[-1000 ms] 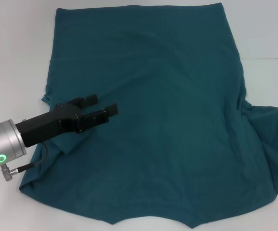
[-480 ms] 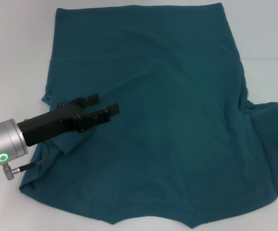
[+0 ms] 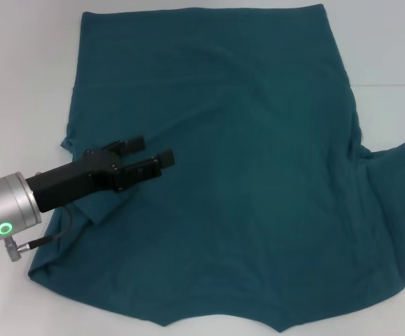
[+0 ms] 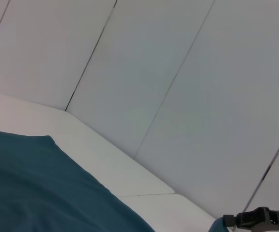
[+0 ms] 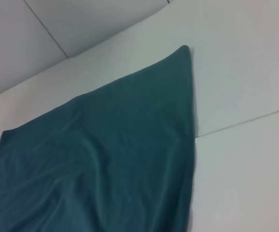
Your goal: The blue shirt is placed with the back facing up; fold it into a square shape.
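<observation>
Folding begins with the blue shirt (image 3: 237, 175), which is spread plain side up across the white tabletop (image 3: 20, 84), its left sleeve already tucked inward under the left gripper (image 3: 150, 155). That gripper is held low over the tucked sleeve, its two black fingers (image 3: 134, 145) spread apart with nothing between them. The right gripper is not seen in the head view; in the left wrist view a black part (image 4: 260, 218) shows at the shirt's far side, probably that gripper, and it is shut, likely pinching cloth.

For the step to go well, the right sleeve should be carried inward as the left one has been, so that both long sides run straight and parallel. The cloth should be gripped close to its edge, lifted only enough to clear the body, and laid down flat without dragging the layers beneath.

Compared with a second ago, the right sleeve's edge is raised higher at the frame's right border, while the left gripper is almost unmoved.
</observation>
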Tool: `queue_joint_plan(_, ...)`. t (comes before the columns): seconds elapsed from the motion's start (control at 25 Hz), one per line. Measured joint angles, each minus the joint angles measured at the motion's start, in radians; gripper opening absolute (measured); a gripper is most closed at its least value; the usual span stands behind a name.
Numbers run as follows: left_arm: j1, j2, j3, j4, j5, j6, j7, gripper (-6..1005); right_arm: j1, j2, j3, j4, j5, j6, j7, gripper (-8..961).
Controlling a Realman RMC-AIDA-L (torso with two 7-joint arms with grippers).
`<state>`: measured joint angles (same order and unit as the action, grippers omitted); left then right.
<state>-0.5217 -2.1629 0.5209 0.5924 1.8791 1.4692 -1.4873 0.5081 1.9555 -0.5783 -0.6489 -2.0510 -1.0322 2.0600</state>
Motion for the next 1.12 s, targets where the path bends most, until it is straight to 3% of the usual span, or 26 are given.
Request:
queue_joint_plan(0.76,-0.006,-0.002,-0.003,0.0,-0.001,0.0,-0.014,926,0.026,-0.011,-0.004,0.0,0.0,-0.044,-0.01,-1)
queue_joint_plan(0.92,-0.008,-0.001,-0.004,0.0,-0.002,0.0,-0.021,926,0.055,-0.004,-0.006,0.0,0.002,-0.116,0.002,0)
queue_joint_plan(1.12,-0.007,0.0,-0.006,0.0,-0.002,-0.001,-0.025,925,0.114,0.027,-0.087,0.004,0.001,-0.142,0.01,21)
